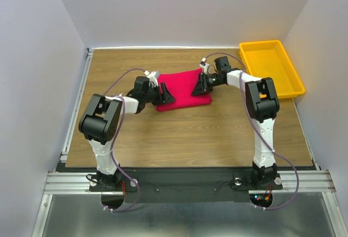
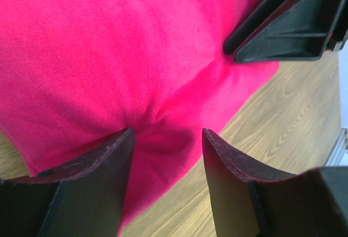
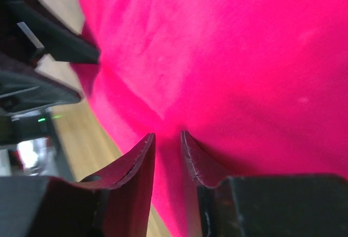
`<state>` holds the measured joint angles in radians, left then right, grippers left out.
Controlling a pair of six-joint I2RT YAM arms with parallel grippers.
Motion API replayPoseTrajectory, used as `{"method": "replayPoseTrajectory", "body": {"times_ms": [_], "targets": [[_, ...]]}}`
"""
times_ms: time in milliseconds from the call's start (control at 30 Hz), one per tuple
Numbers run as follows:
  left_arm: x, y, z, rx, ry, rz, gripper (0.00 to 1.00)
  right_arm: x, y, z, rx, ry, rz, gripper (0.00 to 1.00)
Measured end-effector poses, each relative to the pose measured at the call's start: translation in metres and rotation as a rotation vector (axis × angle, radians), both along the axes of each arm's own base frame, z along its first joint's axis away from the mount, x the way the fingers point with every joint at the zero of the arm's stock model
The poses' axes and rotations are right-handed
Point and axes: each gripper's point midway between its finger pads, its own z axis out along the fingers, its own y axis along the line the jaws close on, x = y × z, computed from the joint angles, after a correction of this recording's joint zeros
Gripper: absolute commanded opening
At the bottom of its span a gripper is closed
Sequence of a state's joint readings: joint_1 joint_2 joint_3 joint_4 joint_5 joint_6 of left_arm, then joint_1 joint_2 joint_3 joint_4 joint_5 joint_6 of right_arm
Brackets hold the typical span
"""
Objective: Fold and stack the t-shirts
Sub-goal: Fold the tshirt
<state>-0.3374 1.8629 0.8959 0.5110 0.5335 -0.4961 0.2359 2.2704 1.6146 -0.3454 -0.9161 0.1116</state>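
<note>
Crimson t-shirt (image 1: 184, 88) lay folded; left gripper (image 1: 165, 93), jaws wide, straddled its 9 o'clock edge; right gripper (image 1: 197, 85), jaws narrow, apparently pinched fabric at 3 o'clock.

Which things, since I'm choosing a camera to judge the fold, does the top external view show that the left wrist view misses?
Only top external: the yellow tray at the far right, both arms whole, and the full folded outline of the red t-shirt. Only left wrist: the cloth puckering into a crease between the spread fingers of the left tool. Both: the red t-shirt lying on the wooden table, with the right tool at its opposite edge.
</note>
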Motion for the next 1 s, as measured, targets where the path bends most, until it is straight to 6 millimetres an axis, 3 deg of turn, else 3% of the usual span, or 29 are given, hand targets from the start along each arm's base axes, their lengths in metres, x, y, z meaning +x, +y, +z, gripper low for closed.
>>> {"method": "replayPoseTrajectory", "body": {"times_ms": [167, 300, 333, 400, 533, 667, 867, 1000], "targets": [[0.004, 0.008, 0.018, 0.057, -0.041, 0.002, 0.70, 0.019, -0.002, 0.029, 0.011, -0.100, 0.020, 0.34], [0.033, 0.013, 0.071, 0.046, -0.155, 0.028, 0.71, 0.042, -0.003, 0.067, 0.029, -0.202, 0.010, 0.34], [0.043, 0.015, 0.088, 0.030, -0.190, 0.037, 0.71, 0.054, -0.002, 0.085, 0.038, -0.247, 0.000, 0.34], [0.061, 0.023, 0.114, 0.004, -0.247, 0.066, 0.71, 0.060, -0.003, 0.096, 0.045, -0.265, -0.011, 0.34], [0.089, 0.033, 0.133, -0.069, -0.273, 0.092, 0.71, 0.086, 0.004, 0.123, 0.083, -0.305, -0.046, 0.33], [0.108, 0.024, 0.113, -0.123, -0.221, 0.074, 0.70, 0.104, 0.009, 0.110, 0.101, -0.257, -0.080, 0.32], [0.121, 0.008, 0.052, -0.171, -0.065, 0.043, 0.70, 0.114, 0.009, 0.048, 0.061, -0.117, -0.140, 0.28], [0.127, 0.010, 0.030, -0.183, -0.014, 0.060, 0.69, 0.119, 0.001, 0.019, 0.012, -0.058, -0.197, 0.27]]}}
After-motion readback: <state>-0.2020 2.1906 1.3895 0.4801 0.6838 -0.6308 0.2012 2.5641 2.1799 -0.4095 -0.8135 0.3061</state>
